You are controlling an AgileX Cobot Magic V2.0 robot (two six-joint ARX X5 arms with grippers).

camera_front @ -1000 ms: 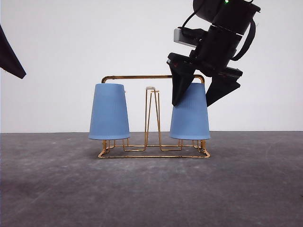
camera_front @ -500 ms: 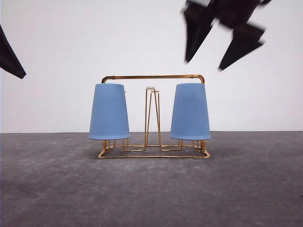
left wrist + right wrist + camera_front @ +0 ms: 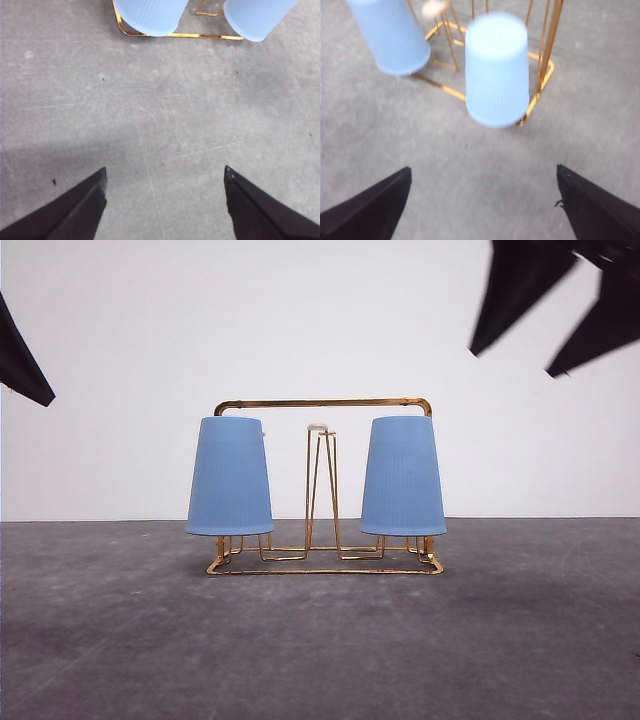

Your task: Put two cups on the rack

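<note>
A gold thin-wire rack [image 3: 325, 490] with an arched rectangular handle stands on the grey, scuffed matte table [image 3: 320, 640]. Two light blue tapered plastic cups with fine vertical ribbing sit upside down on its pegs: the left cup [image 3: 230, 477] at one end and the right cup [image 3: 403, 477] at the other, with a bare white-tipped loop peg [image 3: 319, 485] between them. The right gripper [image 3: 555, 315] hangs high above and to the right of the rack, its black pointed fingers spread wide and holding nothing. The left gripper [image 3: 165, 175] is likewise spread apart and empty, over bare table short of the rack.
</note>
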